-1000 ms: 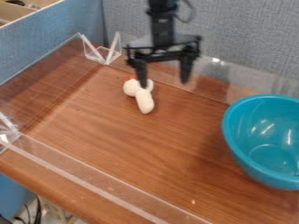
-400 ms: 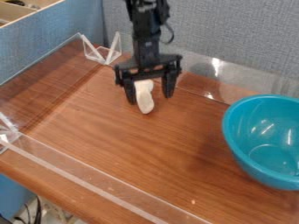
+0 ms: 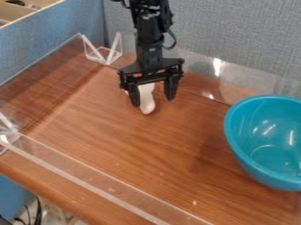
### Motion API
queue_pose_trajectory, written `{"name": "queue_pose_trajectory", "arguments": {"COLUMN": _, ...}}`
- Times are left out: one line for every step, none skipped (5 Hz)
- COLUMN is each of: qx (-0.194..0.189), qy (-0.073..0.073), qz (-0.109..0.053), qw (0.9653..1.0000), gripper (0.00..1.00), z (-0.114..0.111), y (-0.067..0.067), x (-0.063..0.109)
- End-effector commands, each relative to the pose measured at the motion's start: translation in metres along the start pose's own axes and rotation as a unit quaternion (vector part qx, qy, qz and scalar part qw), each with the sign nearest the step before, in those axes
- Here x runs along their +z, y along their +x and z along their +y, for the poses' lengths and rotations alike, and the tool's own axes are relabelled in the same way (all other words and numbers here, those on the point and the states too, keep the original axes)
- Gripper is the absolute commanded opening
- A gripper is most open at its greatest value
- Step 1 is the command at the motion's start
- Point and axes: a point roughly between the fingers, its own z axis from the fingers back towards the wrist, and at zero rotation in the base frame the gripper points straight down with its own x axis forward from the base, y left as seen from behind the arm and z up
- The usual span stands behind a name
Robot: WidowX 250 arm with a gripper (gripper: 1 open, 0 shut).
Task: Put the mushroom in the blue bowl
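The cream-white mushroom (image 3: 146, 99) lies on the wooden tabletop near the back, partly hidden by my fingers. My black gripper (image 3: 150, 89) points straight down over it, open, with one finger on each side of the mushroom and low near the table. Nothing is gripped. The teal-blue bowl (image 3: 269, 141) sits at the right edge of the table, well apart from the gripper and with nothing showing inside.
A low clear plastic wall (image 3: 70, 171) runs along the front and left of the wooden table (image 3: 118, 141). A blue panel (image 3: 47, 39) stands at the back left, and a grey fabric wall behind.
The gripper has moved left and down from behind the mushroom until its open fingers straddle it. The mushroom and the bowl have stayed where they were.
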Motion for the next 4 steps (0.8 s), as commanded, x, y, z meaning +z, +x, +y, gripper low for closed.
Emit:
{"name": "queue_pose_trajectory", "arguments": {"qx": 0.014, "qy": -0.020, "qz": -0.032, "qw": 0.9992, "gripper": 1.00, "z": -0.0020, "y": 0.0166, "x": 0.0178}}
{"name": "queue_pose_trajectory", "arguments": {"qx": 0.016, "qy": -0.021, "qz": -0.037, "qw": 0.9990, "gripper": 1.00, "z": -0.0027, "y": 0.0188, "x": 0.0182}}
{"name": "queue_pose_trajectory", "arguments": {"qx": 0.018, "qy": -0.022, "qz": -0.042, "qw": 0.9987, "gripper": 1.00, "z": -0.0032, "y": 0.0206, "x": 0.0188}}
{"name": "queue_pose_trajectory", "arguments": {"qx": 0.018, "qy": -0.023, "qz": -0.047, "qw": 0.9985, "gripper": 1.00, "z": -0.0038, "y": 0.0219, "x": 0.0190}}
